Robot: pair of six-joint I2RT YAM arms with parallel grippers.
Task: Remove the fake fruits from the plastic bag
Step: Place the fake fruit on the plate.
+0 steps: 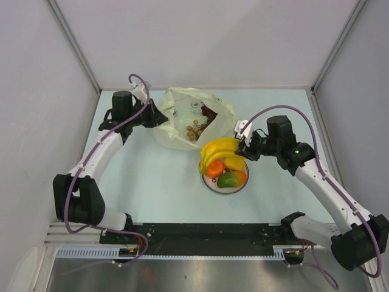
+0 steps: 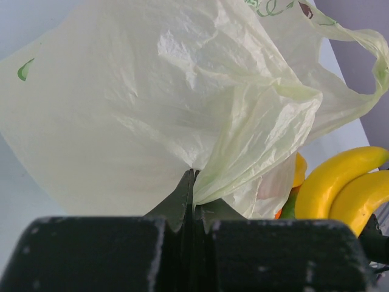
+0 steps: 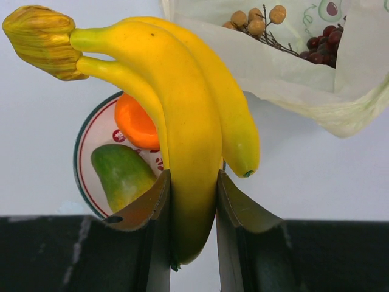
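Two firm holds: right gripper (image 3: 191,182) should ease its clamped banana bunch (image 3: 182,109) onto the plate (image 3: 82,182) while left gripper (image 2: 193,182) pinches the plastic bag (image 2: 152,91).

I see my left arm stretched forward, forearm turned inward, left hand (image 1: 159,115) pinched flat on the plastic bag (image 1: 182,125). Right arm: elbow out, forearm pointing inward, right hand (image 1: 241,143) clamped on the banana bunch (image 1: 219,149), fingers (image 3: 234,210) held apart by it.
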